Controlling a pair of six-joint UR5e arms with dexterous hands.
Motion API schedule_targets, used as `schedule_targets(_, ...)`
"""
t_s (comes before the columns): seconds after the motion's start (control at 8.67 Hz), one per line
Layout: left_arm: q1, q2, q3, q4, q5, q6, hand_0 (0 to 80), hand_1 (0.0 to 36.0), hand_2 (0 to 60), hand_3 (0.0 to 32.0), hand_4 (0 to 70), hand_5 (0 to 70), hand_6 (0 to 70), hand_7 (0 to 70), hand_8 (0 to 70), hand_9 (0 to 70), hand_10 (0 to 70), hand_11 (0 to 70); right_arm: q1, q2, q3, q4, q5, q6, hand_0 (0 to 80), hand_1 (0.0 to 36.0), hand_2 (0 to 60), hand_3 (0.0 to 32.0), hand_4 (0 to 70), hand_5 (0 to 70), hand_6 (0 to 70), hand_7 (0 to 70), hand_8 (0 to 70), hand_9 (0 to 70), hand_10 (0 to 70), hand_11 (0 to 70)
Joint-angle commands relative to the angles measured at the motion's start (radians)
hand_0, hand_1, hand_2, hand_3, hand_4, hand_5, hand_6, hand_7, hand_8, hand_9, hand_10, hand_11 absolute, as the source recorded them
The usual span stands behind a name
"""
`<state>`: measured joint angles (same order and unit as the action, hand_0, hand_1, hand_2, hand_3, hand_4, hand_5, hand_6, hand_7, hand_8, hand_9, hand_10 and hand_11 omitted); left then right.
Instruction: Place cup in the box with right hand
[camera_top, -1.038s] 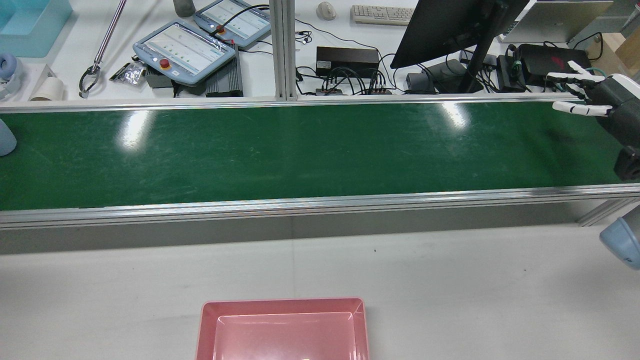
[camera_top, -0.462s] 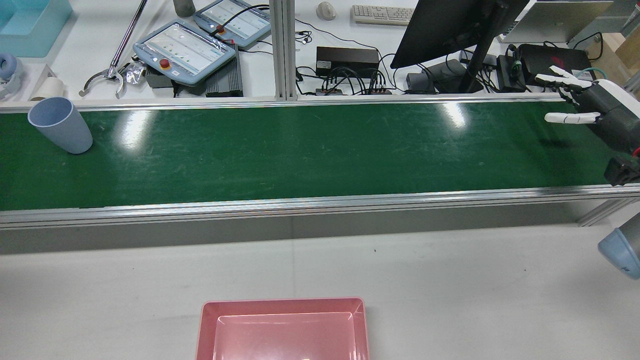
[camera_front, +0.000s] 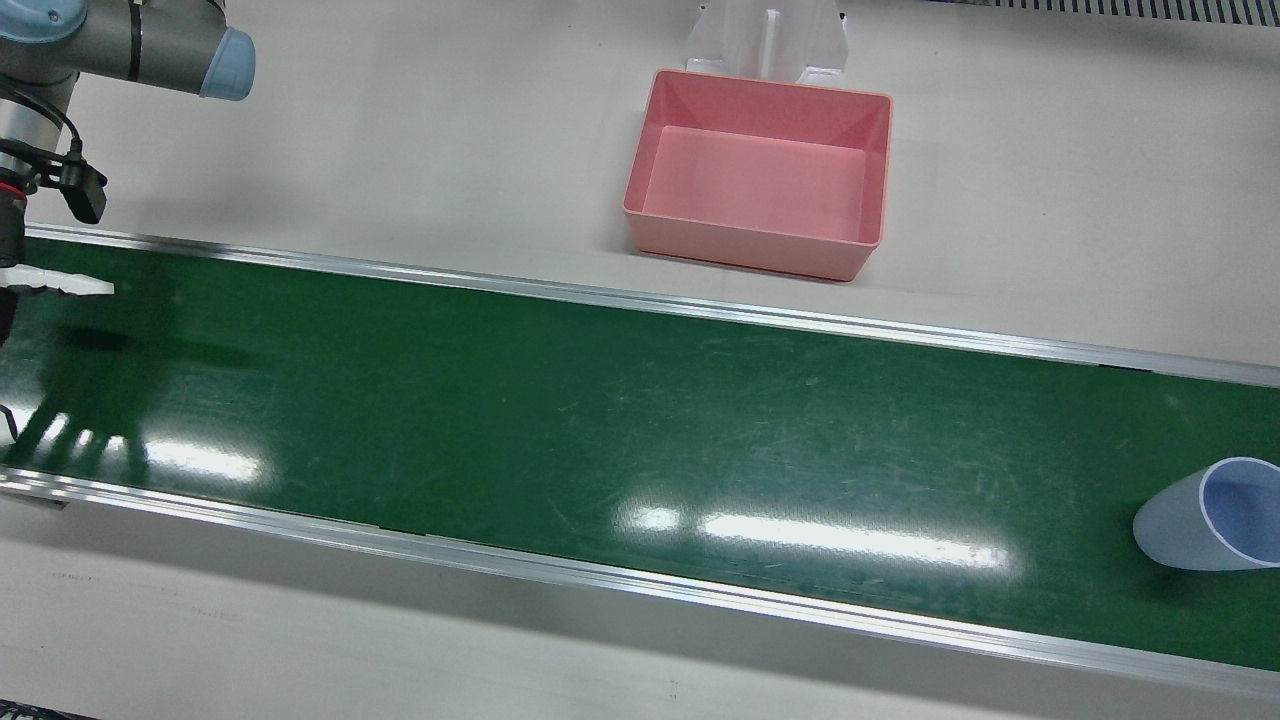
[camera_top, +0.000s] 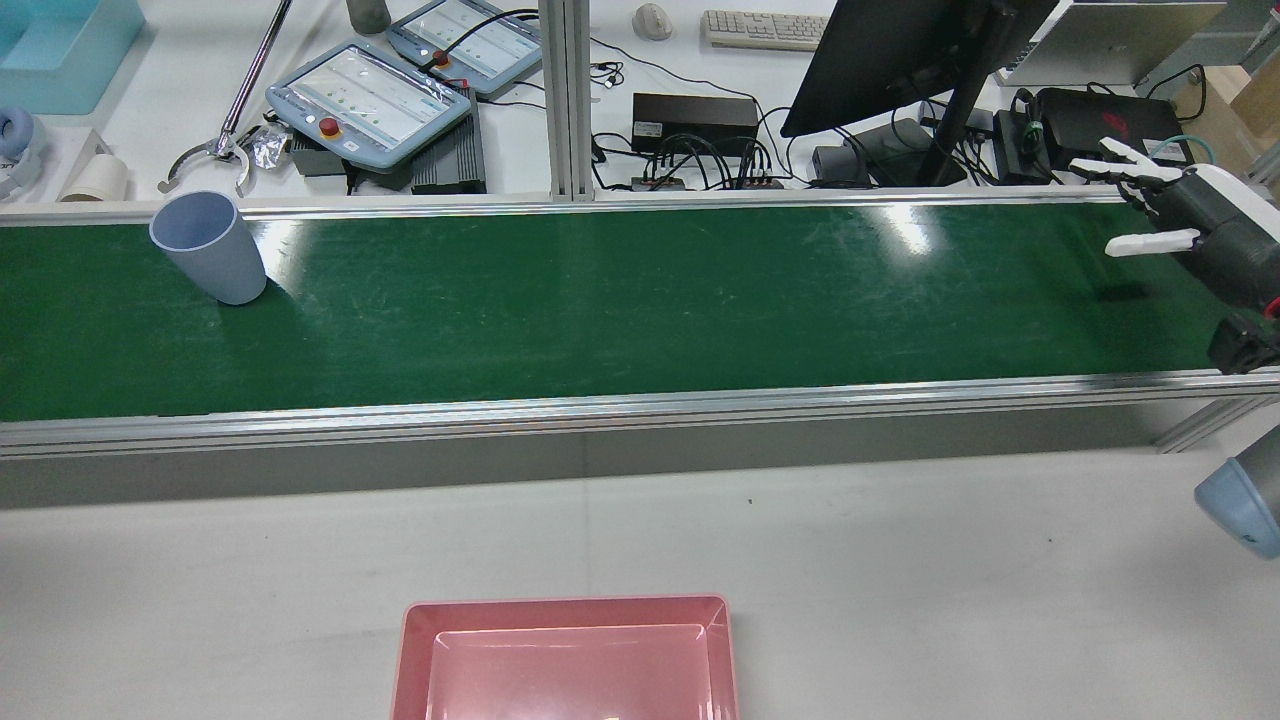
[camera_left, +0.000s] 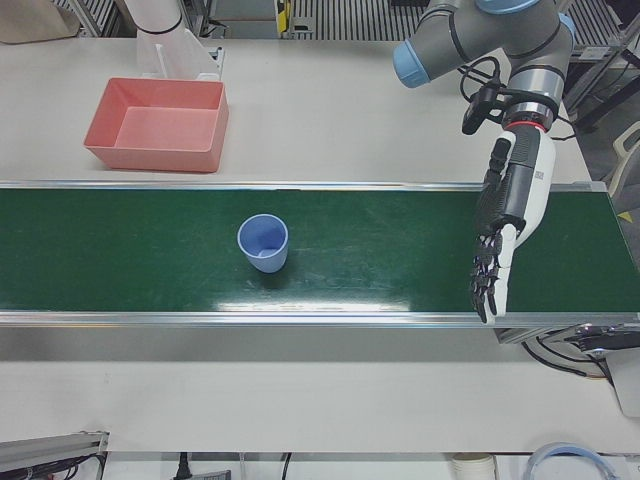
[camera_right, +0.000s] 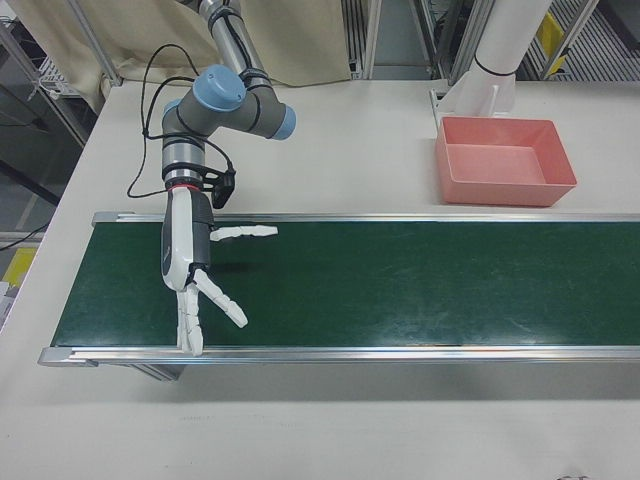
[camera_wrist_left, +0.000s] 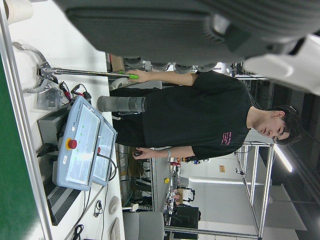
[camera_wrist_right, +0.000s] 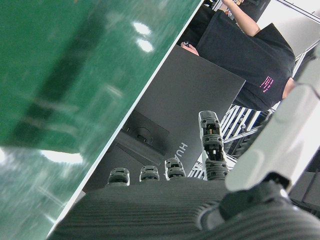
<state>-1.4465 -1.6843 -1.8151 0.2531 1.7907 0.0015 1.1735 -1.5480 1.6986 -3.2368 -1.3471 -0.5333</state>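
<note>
The pale blue plastic cup (camera_top: 208, 246) stands upright, mouth up, on the green conveyor belt (camera_top: 640, 300), about midway across the belt's width and at the end that lies before the robot's left arm. The right robot hand (camera_right: 197, 290) hangs over the opposite end of the belt, fingers spread and empty, well apart from the cup. The left robot hand (camera_left: 495, 255) hangs over the belt on its own side with fingers extended and slightly apart, holding nothing, though from this angle its exact spread is hard to judge. The pink rectangular plastic box (camera_front: 760, 172) sits empty on the white bench (camera_front: 1050, 180), beside the belt on the robot's side and about midway along it.

The step in hand looks like waiting or approach: nothing is grasped yet. The next move calls for the right robot hand to meet the cup, either by reaching along the belt or by letting the belt carry it nearer. The fingers must then wrap around the cup's wall without tipping it before lifting it across to the box.
</note>
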Motion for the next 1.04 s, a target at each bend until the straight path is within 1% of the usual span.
schedule_targets(0.0, 0.000, 0.000, 0.000, 0.000, -0.001, 0.000, 0.0, 0.0, 0.0, 0.0, 0.0, 0.0, 0.0, 0.0, 0.0, 0.0, 0.0, 0.0, 0.003, 0.000, -0.002, 0.000, 0.000, 0.006, 43.0, 6.6, 8.6, 1.4, 13.9, 2.7, 2.7, 11.5, 1.4, 5.3, 2.5, 4.6)
schedule_targets(0.12, 0.000, 0.000, 0.000, 0.000, -0.001, 0.000, 0.0, 0.0, 0.0, 0.0, 0.0, 0.0, 0.0, 0.0, 0.0, 0.0, 0.0, 0.0, 0.003, 0.000, -0.002, 0.000, 0.000, 0.006, 41.8, 7.4, 12.5, 1.2, 13.2, 2.6, 2.8, 11.8, 1.3, 5.3, 2.5, 4.6)
schedule_targets(0.23, 0.000, 0.000, 0.000, 0.000, -0.001, 0.000, 0.0, 0.0, 0.0, 0.0, 0.0, 0.0, 0.0, 0.0, 0.0, 0.0, 0.0, 0.0, 0.003, 0.000, -0.002, 0.000, 0.000, 0.007, 42.8, 6.5, 9.1, 1.0, 14.6, 2.6, 2.8, 11.6, 1.3, 5.2, 2.5, 4.5)
schedule_targets(0.35, 0.000, 0.000, 0.000, 0.000, -0.001, 0.000, 0.0, 0.0, 0.0, 0.0, 0.0, 0.0, 0.0, 0.0, 0.0, 0.0, 0.0, 0.0, 0.005, 0.000, -0.002, 0.000, 0.000, 0.009, 39.8, 9.4, 20.2, 1.2, 10.9, 2.7, 2.8, 11.8, 1.5, 5.4, 2.5, 4.7)
schedule_targets(0.46, 0.000, 0.000, 0.000, 0.000, -0.001, 0.000, 0.0, 0.0, 0.0, 0.0, 0.0, 0.0, 0.0, 0.0, 0.0, 0.0, 0.0, 0.0, 0.006, 0.000, -0.002, 0.000, 0.000, 0.009, 44.2, 5.8, 5.6, 1.0, 15.6, 2.7, 2.8, 11.6, 1.5, 5.4, 2.5, 4.6)
schedule_targets(0.69, 0.000, 0.000, 0.000, 0.000, -0.001, 0.000, 0.0, 0.0, 0.0, 0.0, 0.0, 0.0, 0.0, 0.0, 0.0, 0.0, 0.0, 0.0, 0.006, 0.002, -0.002, 0.000, 0.000, 0.009, 42.1, 7.8, 13.6, 1.2, 13.6, 2.7, 2.8, 11.9, 1.4, 5.4, 2.5, 4.7)
schedule_targets(0.81, 0.000, 0.000, 0.000, 0.000, 0.001, 0.000, 0.0, 0.0, 0.0, 0.0, 0.0, 0.0, 0.0, 0.0, 0.0, 0.0, 0.0, 0.0, 0.005, 0.002, 0.000, 0.000, 0.000, 0.009, 42.5, 8.0, 13.6, 1.4, 13.6, 2.8, 2.8, 12.0, 1.4, 5.4, 2.6, 4.7)
schedule_targets(0.92, 0.000, 0.000, 0.000, 0.000, -0.001, 0.000, 0.0, 0.0, 0.0, 0.0, 0.0, 0.0, 0.0, 0.0, 0.0, 0.0, 0.0, 0.0, 0.005, 0.002, 0.000, 0.000, 0.000, 0.009, 41.2, 8.8, 17.3, 1.2, 12.6, 2.7, 2.8, 12.1, 1.4, 5.4, 2.5, 4.6)
